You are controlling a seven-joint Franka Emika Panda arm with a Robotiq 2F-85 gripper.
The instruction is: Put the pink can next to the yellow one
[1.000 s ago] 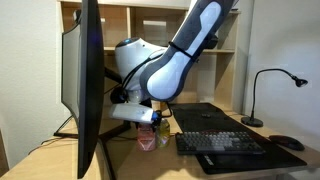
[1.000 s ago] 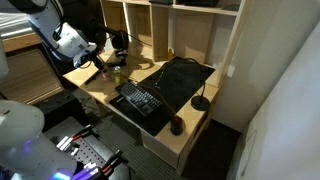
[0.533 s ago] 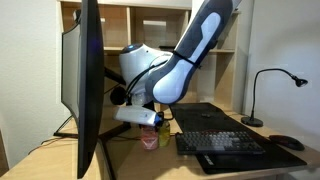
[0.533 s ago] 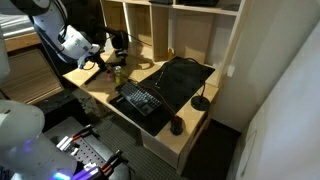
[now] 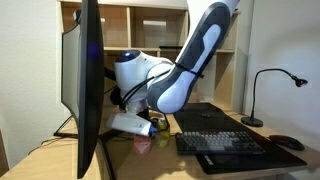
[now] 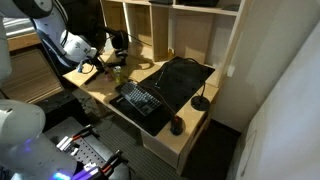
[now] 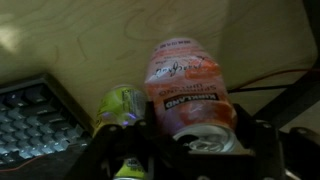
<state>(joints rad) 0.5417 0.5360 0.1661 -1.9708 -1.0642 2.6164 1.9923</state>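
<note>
Tool (image 7: pixel 195 138) clamped on one pink can (image 7: pixel 185 80).
One yellow can (image 7: pixel 118 103) sits just beside it on the tabletop (image 7: pixel 90 40); one keyboard (image 7: pixel 30 120) nearby.

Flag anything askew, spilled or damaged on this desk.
One thing stands out. The tool grips the pink can right beside the yellow can. No spill shows on the wooden desk, and the pink can looks intact. Whether the pink can is tilted cannot be told.
</note>
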